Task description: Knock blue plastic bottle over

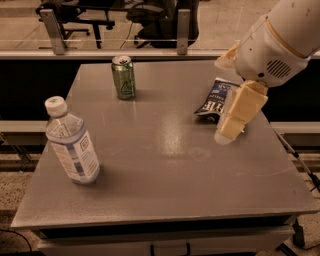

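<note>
Hidden: the right part of the dark blue crisp bag (216, 98) lies behind the gripper (227, 131) and the arm.
Cut off: the white arm housing (280, 45) runs out of the picture at the top right corner.
Hard to make out: the print on the bottle's label; the office chairs (150, 15) beyond the far rail are dim.
Gripper state: it is fully spread, though it reads as one cream block, and it holds nothing that can be seen.
Gripper place: above the right part of the desk (165, 165), just near of the crisp bag, pointing down and to the left.
Blue plastic bottle (72, 145): stands near the left edge of the desk, well apart from the gripper.
Bottle axis: upright on its base, white cap on top; in the view the long axis leans slightly, cap to the left.
Green drink can (123, 77): upright, far of the bottle, toward the far edge.
</note>
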Controlling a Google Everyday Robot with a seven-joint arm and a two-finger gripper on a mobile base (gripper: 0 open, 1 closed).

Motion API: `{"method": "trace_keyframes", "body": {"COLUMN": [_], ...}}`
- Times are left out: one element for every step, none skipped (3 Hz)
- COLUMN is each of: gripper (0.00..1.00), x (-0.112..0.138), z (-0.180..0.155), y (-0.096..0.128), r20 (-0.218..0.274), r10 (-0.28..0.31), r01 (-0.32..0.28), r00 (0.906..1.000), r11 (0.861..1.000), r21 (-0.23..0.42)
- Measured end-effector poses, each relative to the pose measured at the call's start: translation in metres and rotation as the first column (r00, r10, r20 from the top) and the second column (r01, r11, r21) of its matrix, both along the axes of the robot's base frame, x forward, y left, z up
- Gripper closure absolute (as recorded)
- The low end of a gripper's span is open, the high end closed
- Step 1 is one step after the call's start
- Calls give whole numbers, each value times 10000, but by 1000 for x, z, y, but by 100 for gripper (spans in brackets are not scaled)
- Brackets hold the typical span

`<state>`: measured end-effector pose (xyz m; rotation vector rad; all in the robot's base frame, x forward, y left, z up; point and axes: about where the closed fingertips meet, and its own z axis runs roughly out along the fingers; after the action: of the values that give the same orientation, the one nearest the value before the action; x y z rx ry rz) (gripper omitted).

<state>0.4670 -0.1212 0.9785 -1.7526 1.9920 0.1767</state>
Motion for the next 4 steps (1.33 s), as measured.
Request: {"method": "trace_keyframes", "body": {"gripper": [0, 0, 0, 0], "x": [-2, -4, -4, -1], "z": [-8, -15, -21, -24], "y": [46, 90, 138, 177], "r20": [-71, -63, -26, -63], "r10": [879, 1584, 2120, 2372], "r01": [-872, -1565, -2084, -2298], "r00": [9961, 9874, 9773, 9714], "r11": [9937, 9803, 9627, 9471], "r21": [699, 1204, 1725, 2241]}}
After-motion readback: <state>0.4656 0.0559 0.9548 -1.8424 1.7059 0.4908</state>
